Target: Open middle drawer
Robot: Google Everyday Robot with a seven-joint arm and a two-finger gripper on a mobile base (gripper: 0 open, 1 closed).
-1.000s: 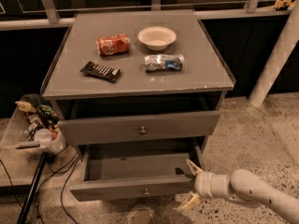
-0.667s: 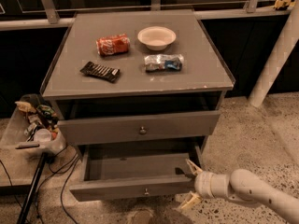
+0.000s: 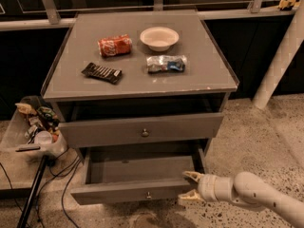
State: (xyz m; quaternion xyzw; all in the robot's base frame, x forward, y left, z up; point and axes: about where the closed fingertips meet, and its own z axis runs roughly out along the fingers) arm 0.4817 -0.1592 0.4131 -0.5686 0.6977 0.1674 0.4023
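Observation:
The middle drawer (image 3: 142, 169) is pulled out of the grey cabinet, showing its shallow grey inside. Its flat front (image 3: 128, 193) has a small round knob (image 3: 148, 194) at the centre. My gripper (image 3: 190, 188) is at the right end of that front, low near the floor. Its pale fingers (image 3: 192, 176) are spread open, one above and one below the front's right corner, and hold nothing. The drawer above (image 3: 142, 129), with its own knob (image 3: 145, 132), stands slightly forward of the cabinet. Any drawer below the open one is hidden.
On the cabinet top (image 3: 199, 80) lie a red can (image 3: 115, 45), a white bowl (image 3: 159, 38), a crumpled blue-and-silver bag (image 3: 166, 63) and a dark snack bar (image 3: 101, 72). A bin of clutter (image 3: 35, 127) and cables (image 3: 61, 184) are at the left. A white post (image 3: 278, 65) stands at the right.

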